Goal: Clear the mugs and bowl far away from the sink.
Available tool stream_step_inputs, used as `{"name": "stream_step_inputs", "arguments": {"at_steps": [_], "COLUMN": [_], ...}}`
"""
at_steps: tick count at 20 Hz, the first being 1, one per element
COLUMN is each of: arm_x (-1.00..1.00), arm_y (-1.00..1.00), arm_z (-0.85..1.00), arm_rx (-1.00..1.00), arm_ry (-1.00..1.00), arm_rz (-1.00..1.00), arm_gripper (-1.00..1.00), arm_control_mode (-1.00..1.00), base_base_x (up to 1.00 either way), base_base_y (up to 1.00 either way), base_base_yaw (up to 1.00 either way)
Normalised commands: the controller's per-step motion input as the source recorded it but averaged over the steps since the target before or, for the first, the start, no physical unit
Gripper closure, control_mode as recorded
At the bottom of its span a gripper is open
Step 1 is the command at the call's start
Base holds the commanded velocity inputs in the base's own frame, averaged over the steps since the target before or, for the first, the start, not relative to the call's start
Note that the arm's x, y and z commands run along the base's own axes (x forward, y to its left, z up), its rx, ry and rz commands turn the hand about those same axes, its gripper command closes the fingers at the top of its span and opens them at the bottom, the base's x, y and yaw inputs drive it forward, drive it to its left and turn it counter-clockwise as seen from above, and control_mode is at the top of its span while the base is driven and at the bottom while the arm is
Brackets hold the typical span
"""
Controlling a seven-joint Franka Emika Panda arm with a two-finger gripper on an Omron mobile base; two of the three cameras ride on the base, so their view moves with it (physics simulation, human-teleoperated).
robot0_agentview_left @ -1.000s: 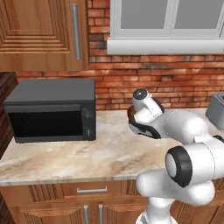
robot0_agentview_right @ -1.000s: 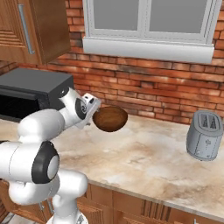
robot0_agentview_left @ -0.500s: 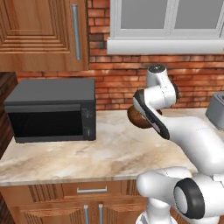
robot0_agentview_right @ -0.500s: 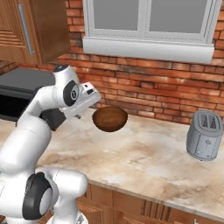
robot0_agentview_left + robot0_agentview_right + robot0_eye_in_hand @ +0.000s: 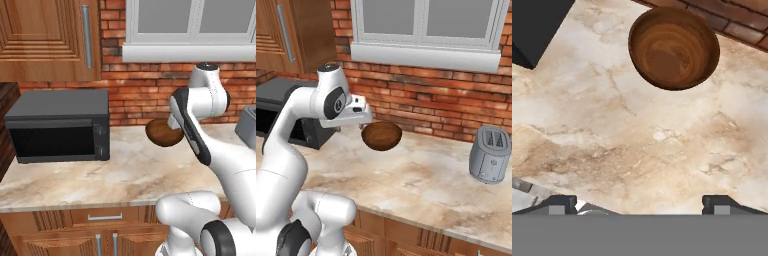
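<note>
The dark brown wooden bowl [image 5: 163, 134] [image 5: 382, 136] [image 5: 673, 47] sits upright on the marble counter [image 5: 125, 175] close to the brick wall, with nothing in it. My gripper [image 5: 639, 202] [image 5: 362, 125] hovers above the counter just short of the bowl, on the side toward my base. It is open, its two fingertips [image 5: 562, 202] stand wide apart, and nothing is between them. Gripper and bowl are apart. The mugs and the sink are out of view.
A black microwave [image 5: 60, 125] [image 5: 283, 107] stands to the left of the bowl, its corner [image 5: 534, 25] near my hand. A grey toaster [image 5: 487, 155] [image 5: 247, 125] stands at the right. The brick wall [image 5: 421, 100] runs behind, with wooden cupboards [image 5: 50, 37] above.
The arm has straightened and risen, lifting the hand up and away from the bowl. The bowl has stayed in place on the counter. The gripper has stayed open.
</note>
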Motion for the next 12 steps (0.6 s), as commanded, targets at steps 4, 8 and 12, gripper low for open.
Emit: {"name": "stream_step_inputs", "arguments": {"at_steps": [4, 8, 12], "arm_x": [-0.04, -0.14, -0.47], "arm_y": [0.03, -0.04, -0.19], "arm_z": [-0.28, 0.0, -0.02], "arm_rx": [0.02, 0.0, 0.0], "arm_ry": [-0.02, 0.0, 0.0], "arm_rz": [-0.13, -0.03, -0.17], "arm_gripper": [-1.0, -1.0, -1.0], "arm_control_mode": [-1.0, -1.0, -1.0], "base_base_x": [0.0, 0.0, 0.0], "base_base_y": [0.0, 0.0, 0.0], "base_base_yaw": [0.0, 0.0, 0.0]}}
